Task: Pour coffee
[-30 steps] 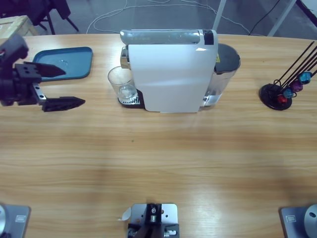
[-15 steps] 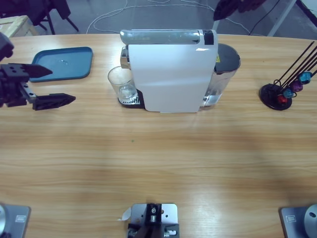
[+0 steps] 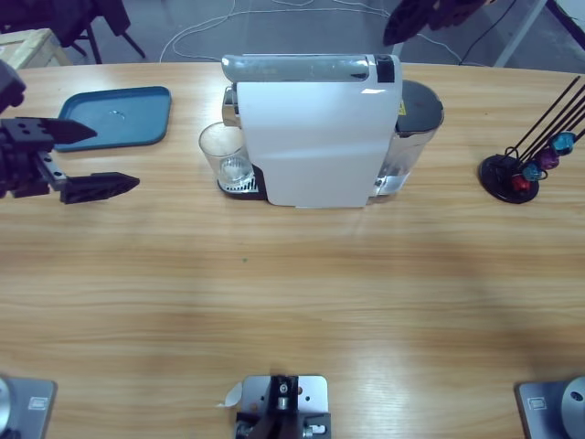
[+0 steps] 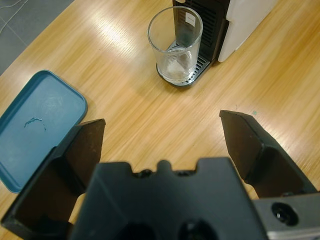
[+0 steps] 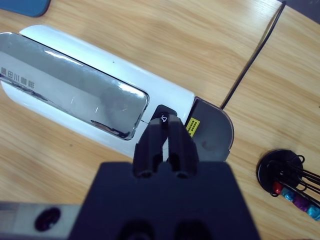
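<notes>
We see the clear empty drinking glass [image 3: 225,155] standing upright on the black drip grille [image 4: 186,76] at the left end of the white and silver capsule coffee machine [image 3: 315,133], under its spout. In the left wrist view the glass [image 4: 175,44] looks empty. The machine sits near the table's far edge, with its dark grey round water tank [image 3: 418,114] at its right end.

Left gripper [image 3: 91,157] hovers over the long wooden table [image 3: 292,293] well left of the glass, jaws spread wide, nothing between them. Its wrist view looks straight at the glass past the left gripper [image 4: 165,132]. The flat teal plastic tray [image 3: 119,116] lies beside it, toward the far edge, left of the machine.

Right gripper [image 5: 165,137] has its jaws pressed together, gripping nothing, pointing down over the black button [image 5: 162,114] at the tank end of the machine's silver top. In the high view it shows only as a dark shape [image 3: 430,16] at the top edge above the machine.

Black wire capsule stand [image 3: 526,165] with coloured capsules stands at the table's right, well apart from the machine.
</notes>
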